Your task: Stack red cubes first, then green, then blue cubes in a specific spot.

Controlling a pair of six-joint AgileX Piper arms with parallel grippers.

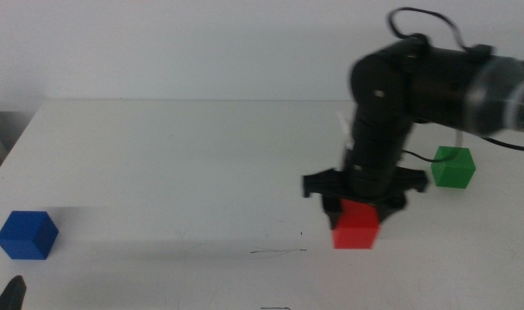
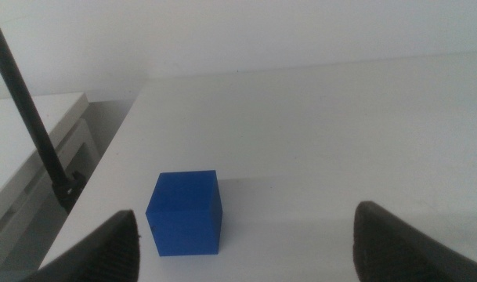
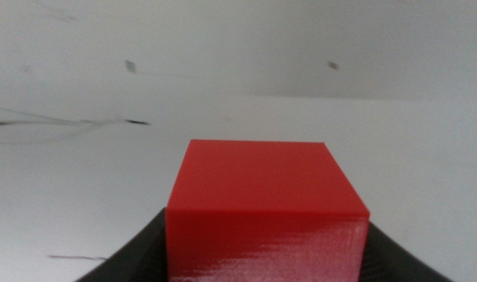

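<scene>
1. Your right tool is over the front right part of the table, reaching in from the right side. Its jaws are clamped on the red cube; the right wrist view shows the red cube filling the space between the two dark jaws.
2. The red cube hangs above the table, not resting on it.
3. The thin dark line that marks the stacking spot lies on the table just to the left of the red cube, near the front edge. Nothing sits on it.
4. The green cube stands on the table behind and to the right of the right tool, apart from it and untouched.
5. The blue cube stands on the table near the front left corner, well apart from the other two cubes.
6. Your left tool waits at the front left, jaws spread wide and gripping nothing. In the left wrist view, the blue cube sits on the table ahead of it, nearer one jaw, touching neither.
</scene>
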